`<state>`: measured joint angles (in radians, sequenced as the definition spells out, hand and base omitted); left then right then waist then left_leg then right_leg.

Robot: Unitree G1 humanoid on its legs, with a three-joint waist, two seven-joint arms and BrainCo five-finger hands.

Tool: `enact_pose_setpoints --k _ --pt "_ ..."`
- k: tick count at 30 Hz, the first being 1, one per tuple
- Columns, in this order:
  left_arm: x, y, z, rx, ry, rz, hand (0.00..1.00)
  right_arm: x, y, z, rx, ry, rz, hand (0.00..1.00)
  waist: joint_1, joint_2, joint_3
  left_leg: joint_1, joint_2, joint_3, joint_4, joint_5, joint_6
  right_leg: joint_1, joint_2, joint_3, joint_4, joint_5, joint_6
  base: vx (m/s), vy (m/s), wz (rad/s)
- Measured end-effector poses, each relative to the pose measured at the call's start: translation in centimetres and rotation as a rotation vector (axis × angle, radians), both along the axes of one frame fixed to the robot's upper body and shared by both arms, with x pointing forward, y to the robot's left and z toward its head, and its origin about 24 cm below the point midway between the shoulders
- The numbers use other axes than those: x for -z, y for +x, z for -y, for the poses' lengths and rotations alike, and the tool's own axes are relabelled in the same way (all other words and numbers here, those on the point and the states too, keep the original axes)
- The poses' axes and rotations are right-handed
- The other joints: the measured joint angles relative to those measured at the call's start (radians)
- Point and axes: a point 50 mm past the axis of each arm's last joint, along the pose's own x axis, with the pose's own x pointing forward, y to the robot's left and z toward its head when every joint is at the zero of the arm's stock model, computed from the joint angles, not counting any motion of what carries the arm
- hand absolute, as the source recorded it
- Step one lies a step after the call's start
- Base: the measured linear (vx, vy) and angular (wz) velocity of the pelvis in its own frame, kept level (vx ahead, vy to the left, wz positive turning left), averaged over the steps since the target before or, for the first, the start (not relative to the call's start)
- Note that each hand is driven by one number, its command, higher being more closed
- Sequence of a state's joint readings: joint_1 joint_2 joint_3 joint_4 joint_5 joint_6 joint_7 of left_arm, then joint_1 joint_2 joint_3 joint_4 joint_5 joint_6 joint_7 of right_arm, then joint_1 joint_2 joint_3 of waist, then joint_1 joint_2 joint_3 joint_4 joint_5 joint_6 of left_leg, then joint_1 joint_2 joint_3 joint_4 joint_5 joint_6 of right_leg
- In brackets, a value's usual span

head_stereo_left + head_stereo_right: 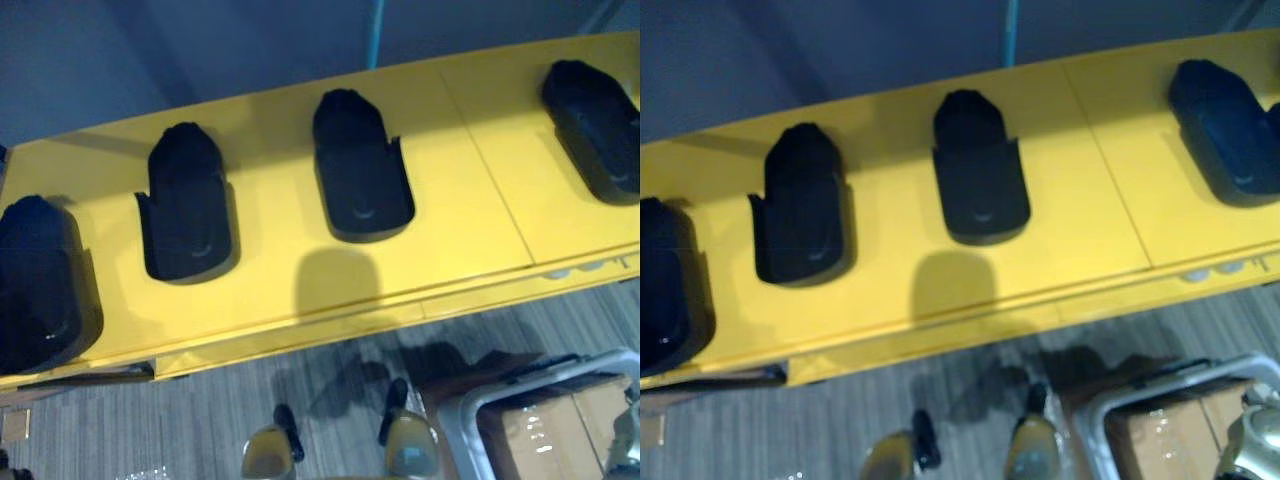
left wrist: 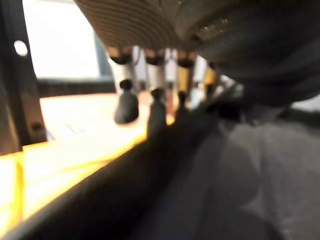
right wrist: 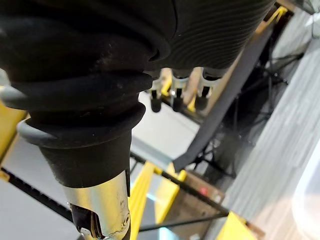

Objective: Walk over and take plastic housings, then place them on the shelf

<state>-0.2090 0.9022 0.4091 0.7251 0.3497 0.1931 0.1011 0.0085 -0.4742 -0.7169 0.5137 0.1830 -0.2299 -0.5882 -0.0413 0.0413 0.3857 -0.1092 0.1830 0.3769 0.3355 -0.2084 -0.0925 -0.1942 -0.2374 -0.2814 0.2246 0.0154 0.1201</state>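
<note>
Several black plastic housings lie in a row on a yellow table top [image 1: 470,200], just in front of me. One lies at the left edge [image 1: 38,285], another beside it [image 1: 187,205], a third in the middle [image 1: 360,170], and one at the far right [image 1: 595,125]. In the left wrist view my left hand [image 2: 150,100] hangs with relaxed fingers at the wall of a black plastic housing, with a yellow surface [image 2: 75,125] beyond them. In the right wrist view my right hand [image 3: 175,95] hangs with straight fingers around nothing.
Grey carpet floor [image 1: 200,410] runs along the table's near edge. A grey metal frame [image 1: 480,410] with a cardboard box [image 1: 550,430] stands at the lower right. Yellow frame parts [image 3: 145,185] and a black post [image 3: 225,110] show past the right hand.
</note>
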Motion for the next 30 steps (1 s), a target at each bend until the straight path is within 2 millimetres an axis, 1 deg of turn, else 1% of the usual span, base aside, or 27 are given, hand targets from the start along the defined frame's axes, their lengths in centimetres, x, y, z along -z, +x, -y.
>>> enact_pose_setpoints --k 3,5,6,10,13,15,17,18,20,21,22,23,24,25,27,28,29,30 --pt "-0.9 0.9 0.3 -0.015 0.034 0.076 0.00 -0.4 0.2 0.0 -0.011 -0.013 0.013 0.00 0.000 0.000 0.031 -0.016 0.006 0.011 0.042 -0.020 0.006 -0.019 -0.003 0.020 0.019 0.001 0.001 -0.04 0.021 -0.15" --pt "-1.3 1.2 0.4 -0.026 0.043 0.121 0.00 -0.8 0.3 -0.1 -0.018 -0.027 0.026 0.00 0.000 0.000 0.044 -0.018 0.009 0.018 0.062 -0.033 0.008 -0.027 -0.003 0.035 0.030 0.000 0.001 -0.03 0.025 -0.15" --pt "-1.7 1.4 0.5 -0.029 0.055 0.145 0.00 -0.9 0.3 -0.1 -0.020 -0.031 0.028 0.00 -0.005 0.001 0.045 -0.030 0.009 0.017 0.071 -0.038 0.010 -0.031 -0.005 0.037 0.032 -0.001 0.002 -0.04 0.021 -0.08" --pt "-2.9 1.7 0.8 -0.050 0.120 0.221 0.00 -0.9 0.2 -0.2 -0.040 -0.044 0.031 0.00 -0.004 0.005 0.052 -0.031 0.014 0.016 0.099 -0.055 0.013 -0.034 -0.008 0.039 0.048 -0.005 0.005 0.00 0.000 0.00" --pt "-4.1 1.7 1.1 -0.083 0.185 0.333 0.00 -2.2 0.1 -0.8 -0.073 -0.115 0.090 0.00 0.001 0.006 0.052 -0.027 0.009 0.014 0.097 -0.055 0.013 -0.034 -0.015 0.038 0.056 -0.008 0.007 -0.01 0.001 0.04" --pt "-5.3 1.9 1.6 -0.089 0.246 0.428 0.00 -3.5 0.5 -1.6 -0.112 -0.176 0.154 0.00 0.006 0.007 0.052 -0.015 0.003 0.014 0.088 -0.054 0.013 -0.026 -0.021 0.038 0.062 -0.013 0.010 0.00 0.000 0.00" --pt "-6.1 2.0 2.1 -0.076 0.269 0.498 0.00 -3.9 0.7 -2.2 -0.148 -0.205 0.173 0.00 0.011 0.011 0.049 0.001 0.001 0.013 0.080 -0.054 0.013 -0.010 -0.021 0.036 0.058 -0.013 0.010 0.00 0.000 0.00" --pt "-7.1 2.1 2.7 -0.057 0.314 0.562 0.00 -4.2 0.9 -2.9 -0.186 -0.233 0.176 0.00 0.015 0.015 0.047 0.026 -0.004 0.014 0.061 -0.051 0.012 0.018 -0.021 0.032 0.043 -0.012 0.011 0.00 0.000 0.00" --pt "-7.8 2.1 3.4 -0.025 0.354 0.617 0.00 -4.3 1.0 -3.5 -0.231 -0.260 0.162 0.00 0.018 0.021 0.027 0.043 -0.014 0.012 0.032 -0.041 0.011 0.042 -0.023 0.023 0.017 -0.007 0.019 0.03 0.006 0.10" --pt "-8.2 2.1 3.8 -0.005 0.379 0.658 0.00 -4.2 1.3 -4.1 -0.275 -0.279 0.140 0.00 0.016 0.028 -0.008 0.054 -0.023 0.006 0.000 -0.026 0.009 0.059 -0.024 0.005 -0.013 0.001 0.025 0.07 0.003 0.20" --pt "-8.3 2.1 4.2 0.007 0.386 0.687 0.00 -4.2 1.4 -4.4 -0.295 -0.289 0.133 0.00 0.017 0.032 -0.024 0.065 -0.027 0.002 -0.017 -0.019 0.007 0.073 -0.022 -0.002 -0.028 0.005 0.025 0.14 0.004 0.31" --pt "-8.7 1.9 5.0 0.036 0.399 0.752 0.00 -4.3 1.5 -5.1 -0.337 -0.306 0.126 0.00 0.018 0.040 -0.055 0.093 -0.033 -0.009 -0.052 -0.004 0.003 0.109 -0.020 -0.024 -0.059 0.009 0.026 0.17 -0.004 0.28" --pt "-8.9 1.5 5.9 0.061 0.389 0.832 0.00 -4.7 1.7 -5.8 -0.389 -0.339 0.128 0.00 0.023 0.049 -0.095 0.123 -0.038 -0.012 -0.094 0.009 -0.004 0.141 -0.016 -0.043 -0.085 0.010 0.027 0.17 -0.010 0.25" --pt "-9.0 1.1 6.3 0.068 0.390 0.870 0.00 -5.1 1.9 -6.2 -0.415 -0.357 0.134 0.00 0.026 0.054 -0.114 0.137 -0.039 -0.013 -0.114 0.015 -0.007 0.159 -0.012 -0.050 -0.099 0.011 0.028 0.16 -0.021 0.17" --pt "-9.4 -0.5 7.9 0.109 0.371 1.030 0.00 -6.6 3.0 -8.3 -0.560 -0.435 0.193 0.00 0.031 0.065 -0.182 0.189 -0.037 -0.032 -0.183 0.036 -0.021 0.226 0.008 -0.084 -0.152 0.011 0.029 0.15 -0.027 0.25" --pt "-9.4 -0.8 8.4 0.125 0.361 1.067 0.00 -6.9 3.3 -8.9 -0.599 -0.447 0.206 0.00 0.032 0.065 -0.196 0.198 -0.036 -0.040 -0.197 0.042 -0.024 0.238 0.012 -0.097 -0.161 0.011 0.029 0.17 -0.037 0.40" --pt "-9.5 -1.6 9.3 0.152 0.351 1.139 0.00 -7.5 4.0 -10.1 -0.675 -0.466 0.235 0.00 0.036 0.063 -0.219 0.206 -0.036 -0.054 -0.218 0.056 -0.028 0.259 0.017 -0.119 -0.176 0.011 0.029 0.13 -0.037 0.40" --pt "-9.5 -2.2 10.4 0.181 0.313 1.219 0.00 -8.2 4.7 -11.3 -0.751 -0.483 0.283 0.00 0.048 0.063 -0.220 0.223 -0.034 -0.067 -0.235 0.063 -0.031 0.283 0.023 -0.136 -0.186 0.011 0.029 0.10 -0.030 0.36"
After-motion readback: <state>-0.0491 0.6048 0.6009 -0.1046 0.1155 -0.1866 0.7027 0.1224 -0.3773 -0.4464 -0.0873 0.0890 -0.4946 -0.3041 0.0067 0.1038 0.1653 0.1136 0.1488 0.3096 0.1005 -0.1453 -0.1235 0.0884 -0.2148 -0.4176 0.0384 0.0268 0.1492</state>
